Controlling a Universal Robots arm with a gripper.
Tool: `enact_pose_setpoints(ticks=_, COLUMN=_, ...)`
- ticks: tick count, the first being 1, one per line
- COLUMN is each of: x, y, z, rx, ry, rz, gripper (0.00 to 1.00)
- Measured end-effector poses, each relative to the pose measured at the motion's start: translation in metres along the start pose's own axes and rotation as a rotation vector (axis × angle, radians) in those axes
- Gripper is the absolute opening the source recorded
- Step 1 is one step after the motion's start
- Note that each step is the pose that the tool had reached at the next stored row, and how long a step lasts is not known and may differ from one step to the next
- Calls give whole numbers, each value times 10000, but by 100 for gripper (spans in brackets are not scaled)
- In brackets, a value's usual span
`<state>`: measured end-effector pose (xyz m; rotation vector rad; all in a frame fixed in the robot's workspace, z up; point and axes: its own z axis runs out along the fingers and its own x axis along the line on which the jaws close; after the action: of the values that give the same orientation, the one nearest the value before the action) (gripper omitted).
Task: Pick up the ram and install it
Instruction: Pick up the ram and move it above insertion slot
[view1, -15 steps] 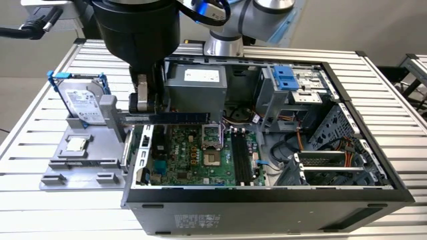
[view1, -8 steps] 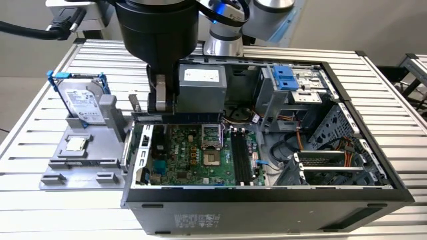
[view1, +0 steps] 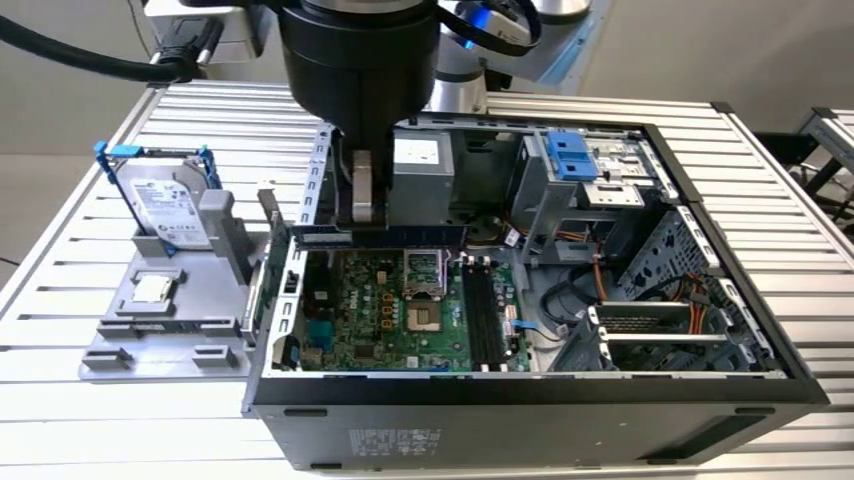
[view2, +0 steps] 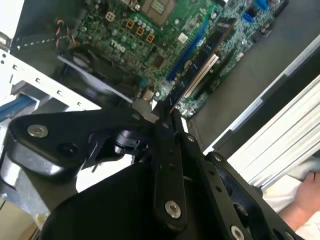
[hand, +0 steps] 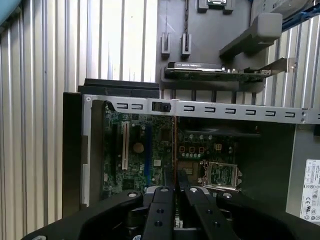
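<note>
ram (view1: 387, 237): pinched on edge in the gripper (view1: 334, 222), long axis running from the exterior view's left to its right, hanging above the far edge of the motherboard (view1: 387, 335); in the first wrist view a thin line (hand: 173, 150) reaching from the fingertips toward the slotted rear rail of the case (view1: 534, 395).
gripper: drawn narrow onto the ram, fingers (hand: 162, 205) pressed against both faces, pointing straight down from the arm's black wrist.
memory slots (view1: 487, 310): long and black, running near to far on the motherboard, to the exterior view's right of the processor socket (view1: 422, 318); unfilled as far as can be told, apart from the ram.
case: lying open side up on the slatted table (view1: 80, 430); ram within its outline, toward the far-left corner.
fixture (view1: 160, 340): grey tray to the exterior view's left of the case, bearing the hard drive (view1: 160, 205) in its blue frame and the small silver processor chip (view1: 154, 288).
step in hand: pick-up done, carry stage by the look of it; nothing seated yet.
next move calls for: most likely a quarter turn to bring the ram parallel with the slots, a shift toward the exterior view's right, the lower edge lined up over one slot, then a straight, even press.
</note>
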<state>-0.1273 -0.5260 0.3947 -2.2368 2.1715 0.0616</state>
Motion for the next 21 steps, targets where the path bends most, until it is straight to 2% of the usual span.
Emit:
enact_pose_setpoints(ticks=1, x=1, y=-21, z=-1, rx=0, ry=1, rz=0, gripper=0)
enact_pose_setpoints(ticks=7, x=8, y=-278, z=-3, rx=-4, ry=0, rz=1, gripper=0)
enact_pose_setpoints(ticks=10, x=11, y=-380, z=-5, rx=-4, ry=0, rz=0, gripper=0)
enact_pose_setpoints(ticks=21, x=19, y=-654, z=-8, rx=-5, ry=1, rz=1, gripper=0)
